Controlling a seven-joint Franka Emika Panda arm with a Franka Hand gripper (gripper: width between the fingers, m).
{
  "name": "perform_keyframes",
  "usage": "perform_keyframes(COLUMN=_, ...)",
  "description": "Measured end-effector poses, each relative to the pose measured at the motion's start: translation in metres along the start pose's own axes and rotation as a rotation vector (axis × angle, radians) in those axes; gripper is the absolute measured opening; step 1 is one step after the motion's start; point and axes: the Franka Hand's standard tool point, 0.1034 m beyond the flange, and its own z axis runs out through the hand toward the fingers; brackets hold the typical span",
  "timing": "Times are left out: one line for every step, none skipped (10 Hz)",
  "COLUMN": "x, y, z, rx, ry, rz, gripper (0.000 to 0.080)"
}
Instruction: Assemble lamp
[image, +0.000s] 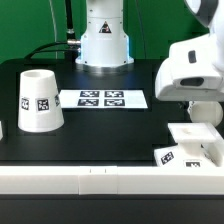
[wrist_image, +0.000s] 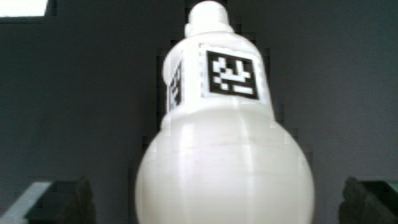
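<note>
The end effector (wrist_image: 210, 203), off to the exterior view's right of the marker board (image: 103, 98), is spread wide and grasps nothing, its dark fingers (wrist_image: 54, 200) flanking the tagged white bulb (wrist_image: 222, 130) without touching it, while the shade (image: 40, 100) stands wide end down on the worktop (image: 110, 132) at the board's other side.

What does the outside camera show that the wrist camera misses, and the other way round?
Only the exterior view: the white tapered plastic shade and the flat square white plastic base. Only the wrist view: the square tag on the rounded white plastic bulb, between the dark fingertips of the open pincer. Both: the black table, the marker board and the bulb.
</note>
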Motion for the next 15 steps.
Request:
perform_keyframes(x=-0.003, y=0.001, z=0.004, rx=-0.011, ry=-0.066, rz=-0.002, gripper=0.0699)
perform_keyframes(x=-0.001, y=0.002, z=0.008, rx=-0.016, ry=-0.11, rz=-0.005, gripper=0.0699)
perform_keyframes(x=0.002, y=0.001, z=0.011, rx=-0.017, ry=-0.123, rz=-0.005, gripper=0.0699)
perform_keyframes(x=0.005, y=0.0, z=0.012, rx=-0.015, ry=-0.11, rz=-0.007, gripper=0.0699)
perform_keyframes(x=0.005, y=-0.001, z=0.014, rx=-0.016, ry=-0.111, rz=-0.008, gripper=0.0699)
perform_keyframes(x=0.006, y=-0.001, z=0.016, rx=-0.016, ry=-0.112, rz=-0.007, gripper=0.0699)
perform_keyframes(x=0.007, y=-0.001, z=0.018, rx=-0.016, ry=-0.111, rz=-0.007, gripper=0.0699)
perform_keyframes(x=0.008, y=-0.001, z=0.02, rx=-0.015, ry=-0.107, rz=-0.006, gripper=0.0699)
perform_keyframes(x=0.008, y=-0.001, z=0.023, rx=-0.015, ry=-0.109, rz=-0.005, gripper=0.0699)
perform_keyframes(x=0.007, y=0.0, z=0.026, rx=-0.017, ry=-0.114, rz=-0.004, gripper=0.0699)
perform_keyframes(x=0.007, y=0.001, z=0.028, rx=-0.017, ry=-0.116, rz=-0.002, gripper=0.0699)
perform_keyframes(x=0.007, y=0.001, z=0.029, rx=-0.016, ry=-0.114, rz=-0.001, gripper=0.0579)
perform_keyframes(x=0.007, y=0.001, z=0.029, rx=-0.016, ry=-0.114, rz=-0.001, gripper=0.0575)
perform_keyframes(x=0.007, y=0.001, z=0.029, rx=-0.016, ry=-0.114, rz=-0.001, gripper=0.0575)
perform_keyframes(x=0.007, y=0.001, z=0.029, rx=-0.016, ry=-0.114, rz=-0.001, gripper=0.0575)
